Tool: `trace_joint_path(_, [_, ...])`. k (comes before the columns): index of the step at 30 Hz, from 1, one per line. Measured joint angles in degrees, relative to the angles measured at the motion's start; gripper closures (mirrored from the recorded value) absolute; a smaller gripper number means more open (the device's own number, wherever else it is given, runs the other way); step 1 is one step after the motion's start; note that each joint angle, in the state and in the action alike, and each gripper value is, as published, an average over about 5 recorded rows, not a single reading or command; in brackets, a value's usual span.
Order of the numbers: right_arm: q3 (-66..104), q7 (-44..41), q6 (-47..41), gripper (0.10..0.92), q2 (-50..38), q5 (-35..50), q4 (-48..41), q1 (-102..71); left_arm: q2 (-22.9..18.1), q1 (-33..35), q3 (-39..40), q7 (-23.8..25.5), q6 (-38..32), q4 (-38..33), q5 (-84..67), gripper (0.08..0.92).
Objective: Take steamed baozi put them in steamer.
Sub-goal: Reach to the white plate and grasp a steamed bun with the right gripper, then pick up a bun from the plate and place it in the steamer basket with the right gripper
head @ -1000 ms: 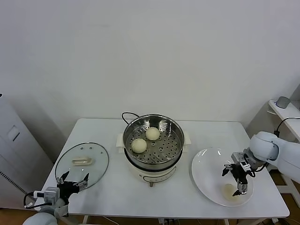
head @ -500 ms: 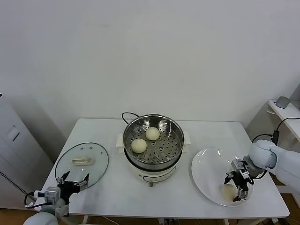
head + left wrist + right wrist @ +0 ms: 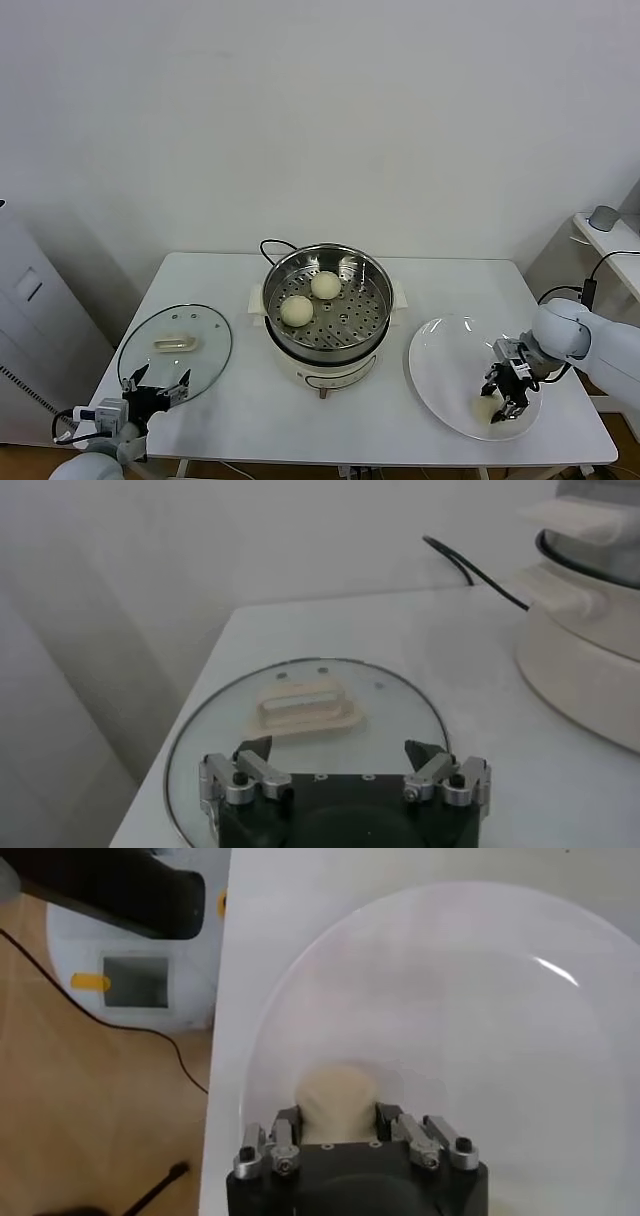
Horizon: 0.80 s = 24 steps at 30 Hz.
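Two baozi [image 3: 338, 1098] left on your white plate [image 3: 440, 350], one pinched between the right gripper [image 3: 503, 397] fingers; steamer [image 3: 330, 300] lies leftward, holding two buns. Left gripper [image 3: 345, 772] spread wide, parked at the glass lid [image 3: 300, 710].

Even, bright indoor light, soft shadows, little glare.

Head view: diffuse overhead light, the wall shading darker toward its lower left; the worktop [image 3: 250, 400] is washed pale. Steamer [image 3: 328, 296] wall carries soft reflections, no hard hotspots. Plate [image 3: 440, 380] shows a faint sheen only. Left wrist view: the glass lid [image 3: 300, 720] is fairly sharp, the near gripper [image 3: 345, 770] body dark and soft. Right wrist view: one thin bright glint on the plate rim, baozi [image 3: 338, 1106] slightly blurred close to the lens.
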Motion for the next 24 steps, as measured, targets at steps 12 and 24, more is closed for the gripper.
trace_joint_path(12, [-9.14, -2.79, 5.03, 0.566, 4.92, 8.00, -1.60, 22.96, 0.14, -0.68, 0.32, -0.18, 0.23, -0.05, 0.18, 0.177])
trace_joint_path(24, [-10.58, -4.94, 20.57, 0.559, 18.48, 12.05, -6.11, 34.63, 0.66, -0.64, 0.27, -0.52, 0.15, -0.28, 0.18, 0.177])
